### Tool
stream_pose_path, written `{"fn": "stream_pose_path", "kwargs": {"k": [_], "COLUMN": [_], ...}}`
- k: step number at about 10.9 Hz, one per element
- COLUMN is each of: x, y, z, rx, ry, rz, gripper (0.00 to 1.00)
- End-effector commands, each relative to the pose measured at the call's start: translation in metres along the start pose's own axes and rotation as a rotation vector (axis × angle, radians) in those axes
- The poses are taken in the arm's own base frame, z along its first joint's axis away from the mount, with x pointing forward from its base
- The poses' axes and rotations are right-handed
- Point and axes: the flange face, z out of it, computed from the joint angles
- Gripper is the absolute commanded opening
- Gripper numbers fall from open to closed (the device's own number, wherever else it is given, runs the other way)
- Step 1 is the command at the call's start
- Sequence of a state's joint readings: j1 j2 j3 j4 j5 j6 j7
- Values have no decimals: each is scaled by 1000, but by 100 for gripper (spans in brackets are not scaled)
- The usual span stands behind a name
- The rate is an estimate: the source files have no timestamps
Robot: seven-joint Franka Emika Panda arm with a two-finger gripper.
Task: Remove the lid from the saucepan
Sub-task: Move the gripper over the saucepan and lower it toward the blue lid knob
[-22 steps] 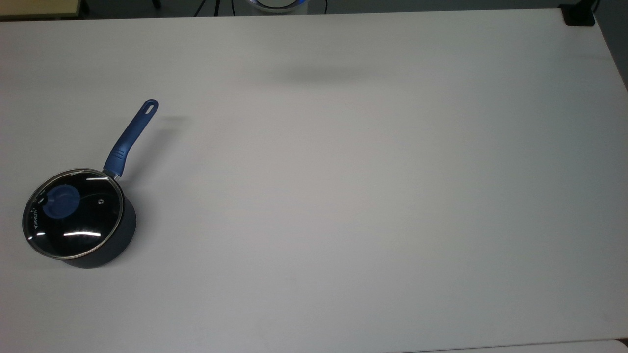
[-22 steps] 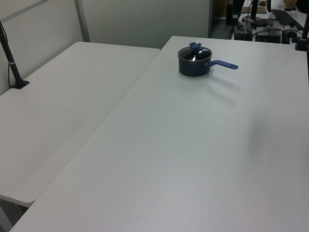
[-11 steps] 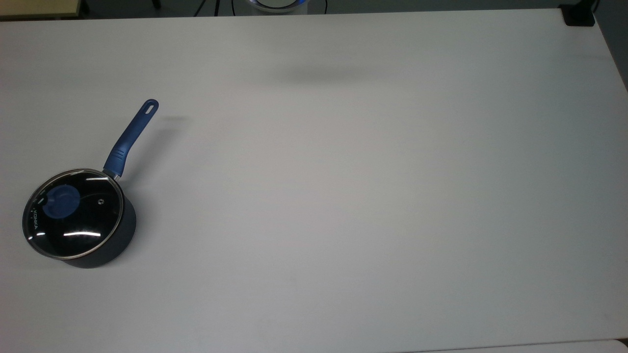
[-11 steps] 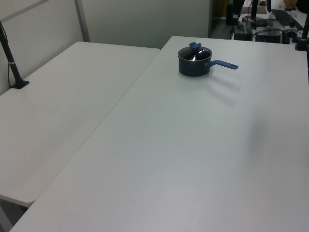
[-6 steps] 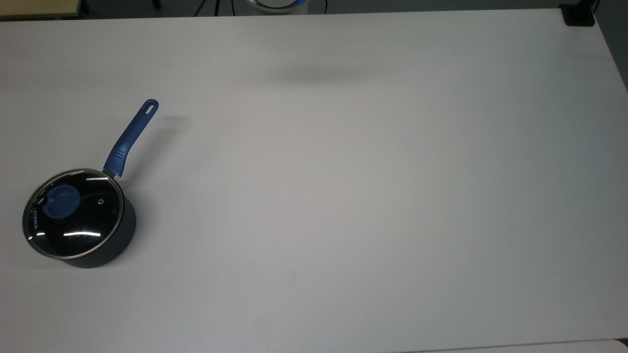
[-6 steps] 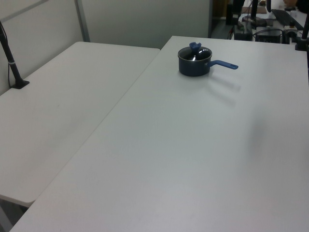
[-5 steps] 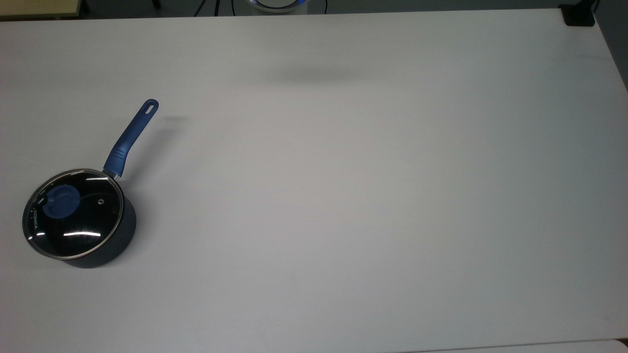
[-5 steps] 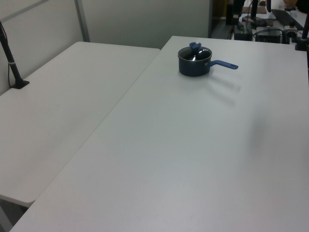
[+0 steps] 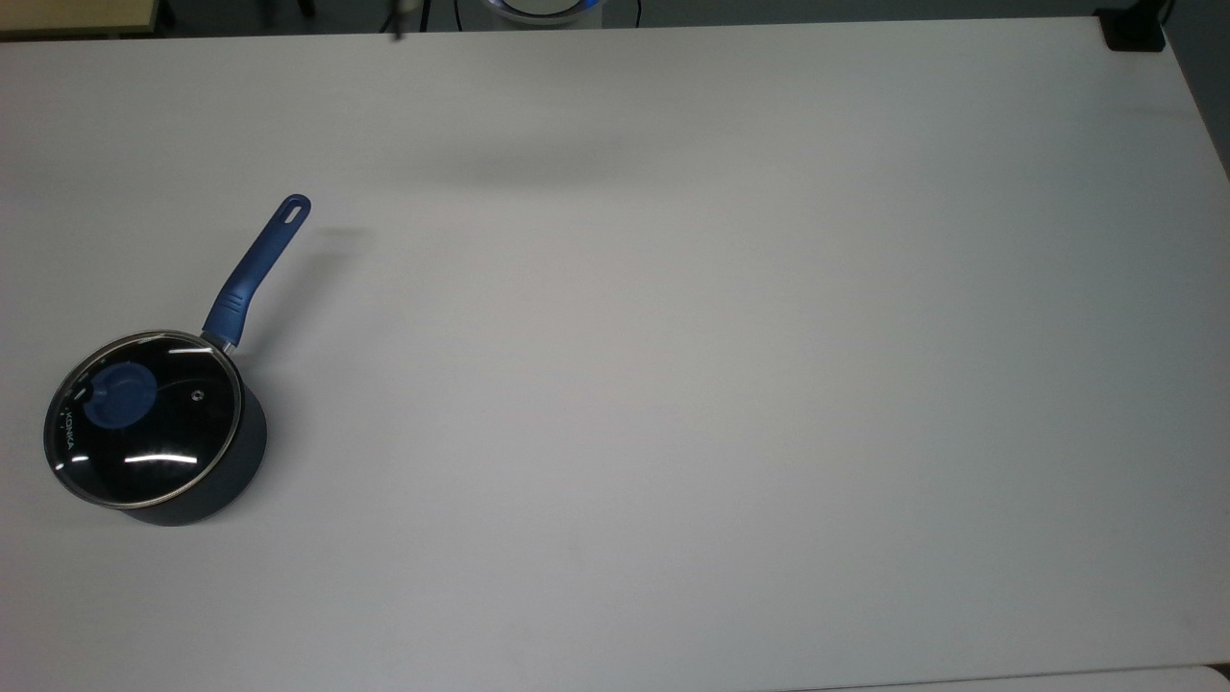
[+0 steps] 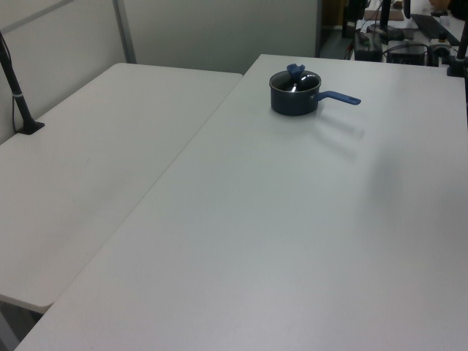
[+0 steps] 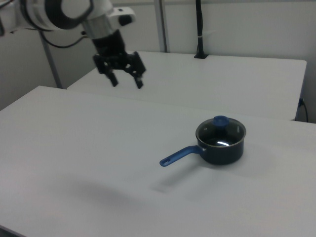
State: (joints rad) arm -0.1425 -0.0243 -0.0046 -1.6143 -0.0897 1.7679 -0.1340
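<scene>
The saucepan [image 9: 197,471] sits on the white table [image 9: 673,384] near the top view's left edge, its blue handle [image 9: 255,271] angled up and to the top view's right. The lid [image 9: 142,418] is seated flat on the pan rim, not yet lifted, with its blue knob [image 9: 119,394] toward the top view's left of the glass. In the right view the gripper [image 11: 126,80] hangs high above the table, well apart from the pan and to the right view's left of it, jaws spread open and empty. Judgement: the glass lid is rigid, fairly light, smooth and breakable if dropped. The knob looks like the sensible hold; the steel rim and glass offer little purchase.
</scene>
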Motion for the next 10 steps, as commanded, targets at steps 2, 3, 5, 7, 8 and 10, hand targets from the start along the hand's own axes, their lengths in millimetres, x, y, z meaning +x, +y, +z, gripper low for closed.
{"fn": "stream_pose_path", "kwargs": {"k": [2,3,5,7,8,10], "x": [39,52,78,101,106,107], "y": [89,101,112,109,108,108], "z": [62,86,141,195,215,235], "rx": [29,11,-10,-18,-20,-17], "ry": [229,278,336,394,400,409], "rz": [353,404,493,560,576,623], "gripper": [100,100,100,100,100,100]}}
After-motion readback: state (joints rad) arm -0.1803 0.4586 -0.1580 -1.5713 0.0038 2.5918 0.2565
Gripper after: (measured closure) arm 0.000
